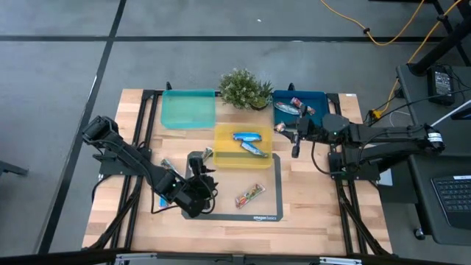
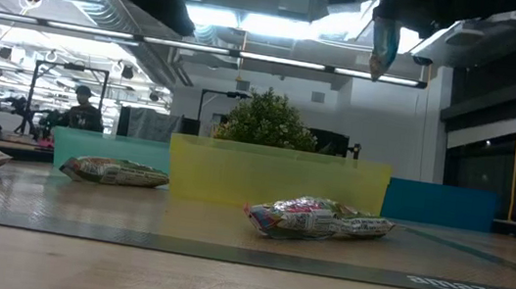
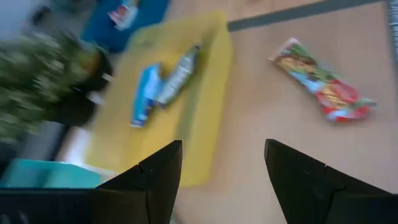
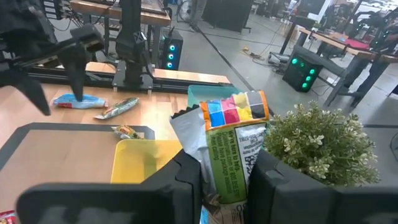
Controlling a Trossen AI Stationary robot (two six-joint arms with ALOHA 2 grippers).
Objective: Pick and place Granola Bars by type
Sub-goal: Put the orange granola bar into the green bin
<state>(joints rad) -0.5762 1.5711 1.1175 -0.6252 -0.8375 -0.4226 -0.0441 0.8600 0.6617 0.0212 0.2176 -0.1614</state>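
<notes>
Silvery bar (image 4: 235,163) pinched in right gripper (image 4: 229,180): I'd drop it low into blue tray (image 1: 318,98); left gripper (image 3: 222,163) moves, fingers half open.

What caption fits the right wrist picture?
Right gripper holds a granola bar beside the potted plant.

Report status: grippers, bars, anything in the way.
Right gripper shut on a bar, high by the plant. Left gripper open, empty, near the yellow tray. Two bars in it; plant close.
</notes>
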